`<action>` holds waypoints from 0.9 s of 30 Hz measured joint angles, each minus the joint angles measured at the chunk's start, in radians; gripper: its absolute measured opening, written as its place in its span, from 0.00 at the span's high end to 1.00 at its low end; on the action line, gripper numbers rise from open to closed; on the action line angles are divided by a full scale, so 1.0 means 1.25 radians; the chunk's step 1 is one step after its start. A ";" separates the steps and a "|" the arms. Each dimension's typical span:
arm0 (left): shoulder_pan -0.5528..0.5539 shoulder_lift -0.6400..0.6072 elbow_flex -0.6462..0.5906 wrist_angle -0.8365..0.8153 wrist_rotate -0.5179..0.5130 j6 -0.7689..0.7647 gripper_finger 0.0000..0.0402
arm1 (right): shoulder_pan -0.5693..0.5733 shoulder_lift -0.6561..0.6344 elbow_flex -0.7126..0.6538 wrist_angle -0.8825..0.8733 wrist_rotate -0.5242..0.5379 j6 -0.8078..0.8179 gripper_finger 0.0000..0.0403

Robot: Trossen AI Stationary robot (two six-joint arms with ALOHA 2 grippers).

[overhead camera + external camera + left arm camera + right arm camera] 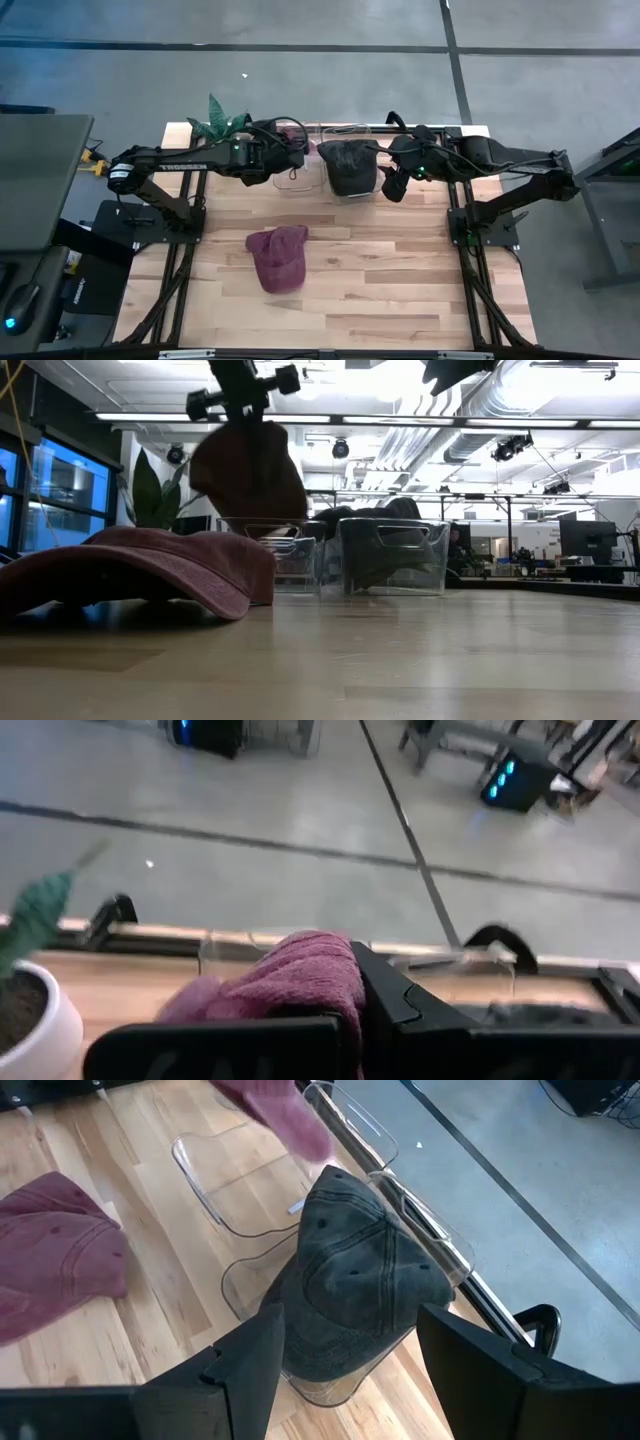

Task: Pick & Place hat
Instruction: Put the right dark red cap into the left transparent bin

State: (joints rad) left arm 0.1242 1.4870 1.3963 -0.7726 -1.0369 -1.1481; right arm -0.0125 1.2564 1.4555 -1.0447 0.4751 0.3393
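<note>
The left gripper [288, 148] is at the far edge of the light wooden plank surface [400, 290], above the left-hand clear plastic bin [295, 170], and its fingers are pinched on a maroon fabric cap [300, 985]. In the low view that held cap [248, 472] hangs clear of the surface, above the rim of the clear bin. The left wrist view shows the maroon cloth bunched between the dark fingers [400, 1005], with a white pot holding a green plant [30, 1010] off to one side.

The right gripper [392, 185] hovers just beside the right-hand clear plastic bin [362, 130], its fingers spread wide with nothing between them. In the right wrist view a dark grey fabric cap [360, 1280] sits crown up in that bin, directly ahead of the spread fingers [250, 1365].

A second maroon fabric cap [278, 256] lies flat near the middle of the surface, well apart from both grippers and nearer the front than the two bins.
</note>
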 joint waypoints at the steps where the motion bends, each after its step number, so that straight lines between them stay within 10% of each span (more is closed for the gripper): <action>1: 0.000 -0.002 0.001 -0.003 -0.011 0.002 1.00 | 0.000 0.000 0.000 0.000 0.000 0.000 0.44; 27: 0.000 0.029 0.000 0.047 0.088 0.028 1.00 | -0.001 0.000 0.000 0.002 0.011 0.003 0.44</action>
State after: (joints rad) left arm 0.1242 1.5238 1.3964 -0.7140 -0.9266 -1.1130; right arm -0.0132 1.2564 1.4559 -1.0421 0.4892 0.3431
